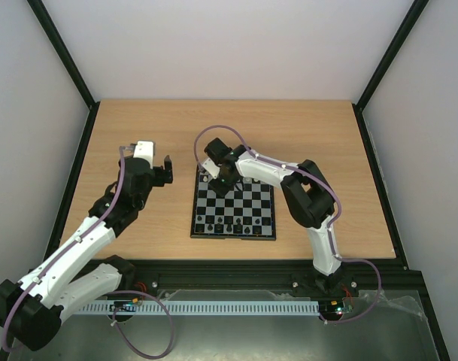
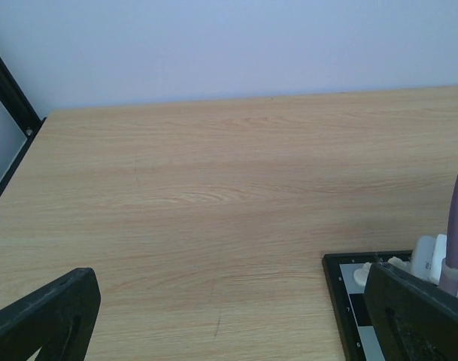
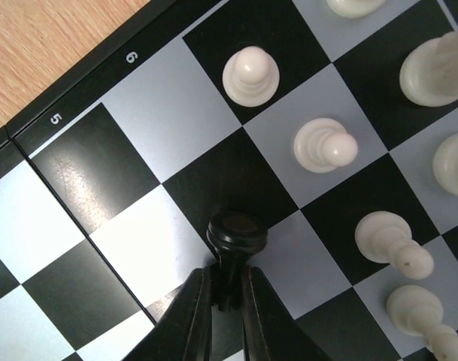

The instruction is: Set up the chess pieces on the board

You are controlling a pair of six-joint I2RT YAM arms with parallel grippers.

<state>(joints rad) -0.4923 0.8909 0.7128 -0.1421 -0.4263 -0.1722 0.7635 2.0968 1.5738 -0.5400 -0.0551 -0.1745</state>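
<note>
The chessboard [image 1: 235, 212] lies mid-table, with black pieces [image 1: 232, 226] along its near rows and white pieces under the right arm at its far edge. My right gripper [image 1: 223, 183] hangs over the board's far left part. In the right wrist view its fingers [image 3: 195, 320] are shut on a black chess piece [image 3: 236, 237] held by its stem above the squares. Several white pieces [image 3: 325, 147] stand on squares to the right. My left gripper [image 1: 167, 171] is open and empty over bare wood left of the board. The left wrist view shows the board's corner [image 2: 341, 289].
Black frame rails edge the table, such as the left one [image 1: 77, 158]. The right arm's purple cable [image 1: 229, 131] loops above the board's far side. Bare wooden tabletop [image 2: 213, 195] stretches ahead of the left gripper to the back wall.
</note>
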